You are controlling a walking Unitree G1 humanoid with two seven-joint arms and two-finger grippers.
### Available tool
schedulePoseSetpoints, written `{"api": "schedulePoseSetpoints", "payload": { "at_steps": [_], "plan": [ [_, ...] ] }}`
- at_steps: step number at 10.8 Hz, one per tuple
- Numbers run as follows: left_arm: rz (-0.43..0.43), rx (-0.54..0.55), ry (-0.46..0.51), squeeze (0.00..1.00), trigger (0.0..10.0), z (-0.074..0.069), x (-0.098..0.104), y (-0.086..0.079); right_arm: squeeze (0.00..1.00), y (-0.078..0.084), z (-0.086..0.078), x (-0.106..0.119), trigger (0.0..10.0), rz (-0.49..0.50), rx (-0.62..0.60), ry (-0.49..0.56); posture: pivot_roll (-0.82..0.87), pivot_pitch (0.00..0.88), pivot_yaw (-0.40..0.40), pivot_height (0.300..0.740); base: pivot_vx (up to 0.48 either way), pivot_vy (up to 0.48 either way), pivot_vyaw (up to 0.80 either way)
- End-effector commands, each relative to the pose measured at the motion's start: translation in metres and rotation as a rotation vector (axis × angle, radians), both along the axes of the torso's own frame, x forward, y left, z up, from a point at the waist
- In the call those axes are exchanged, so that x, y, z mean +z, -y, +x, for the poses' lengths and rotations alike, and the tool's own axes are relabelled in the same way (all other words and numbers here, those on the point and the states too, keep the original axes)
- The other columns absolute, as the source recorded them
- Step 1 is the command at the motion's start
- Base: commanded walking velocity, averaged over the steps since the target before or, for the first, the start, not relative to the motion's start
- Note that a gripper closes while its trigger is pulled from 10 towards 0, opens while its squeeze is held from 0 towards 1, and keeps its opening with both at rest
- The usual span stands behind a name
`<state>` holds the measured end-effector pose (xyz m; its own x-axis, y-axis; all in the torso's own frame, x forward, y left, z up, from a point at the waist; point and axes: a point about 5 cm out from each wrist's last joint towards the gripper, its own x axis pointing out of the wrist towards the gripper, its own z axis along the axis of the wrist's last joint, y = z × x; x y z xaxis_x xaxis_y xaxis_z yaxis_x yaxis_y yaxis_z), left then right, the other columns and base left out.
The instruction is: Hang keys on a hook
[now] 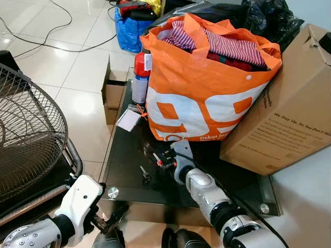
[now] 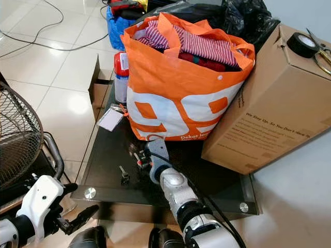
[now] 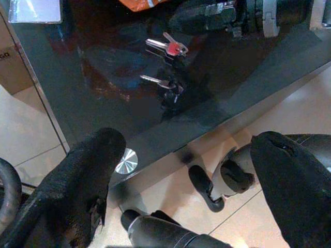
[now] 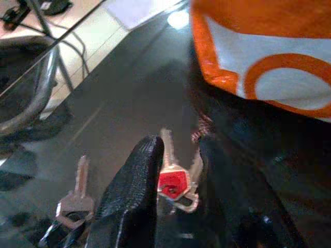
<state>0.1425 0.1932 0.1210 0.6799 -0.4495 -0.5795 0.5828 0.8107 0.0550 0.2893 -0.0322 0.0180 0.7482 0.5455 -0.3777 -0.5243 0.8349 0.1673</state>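
A bunch of keys with a red head (image 4: 173,183) lies on the black glass table (image 1: 126,150), in front of the orange bag. My right gripper (image 1: 164,156) is just above the table, and its two black fingers (image 4: 134,191) are open, not yet touching the red-headed keys (image 3: 173,47). A single key with a dark head (image 1: 145,173) lies apart, a little nearer the table's front edge, also visible in the right wrist view (image 4: 76,199). My left gripper (image 3: 186,170) hangs open below the table's front left corner, with nothing in it.
A full orange bag (image 1: 207,88) and a big cardboard box (image 1: 289,113) take up the back and right of the table. A spray can (image 1: 139,77), a white card (image 1: 128,120) and a small open carton (image 1: 114,93) stand at the left. A wire fan (image 1: 26,134) stands far left.
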Motion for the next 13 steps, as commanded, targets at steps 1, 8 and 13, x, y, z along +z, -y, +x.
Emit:
{"api": "schedulePoseSetpoints", "payload": {
  "at_steps": [1,8,13],
  "plan": [
    [-0.010,-0.019,-0.004,0.00,10.0,-0.003,0.002,0.004,1.00,-0.016,-0.011,-0.004,10.0,-0.004,0.041,-0.016,0.08,0.185,-0.177,0.740,0.000,0.000,0.00],
    [0.006,-0.014,-0.033,0.00,10.0,-0.015,0.005,-0.001,0.00,-0.031,-0.028,-0.021,10.0,-0.155,0.041,-0.070,0.10,0.219,-0.174,0.740,0.000,0.000,0.00],
    [0.001,-0.009,-0.040,0.00,10.0,-0.017,0.004,-0.001,0.00,-0.032,-0.027,-0.018,1.8,-0.124,0.025,-0.068,0.10,0.219,-0.179,0.740,0.000,0.000,0.00]
  ]
}}
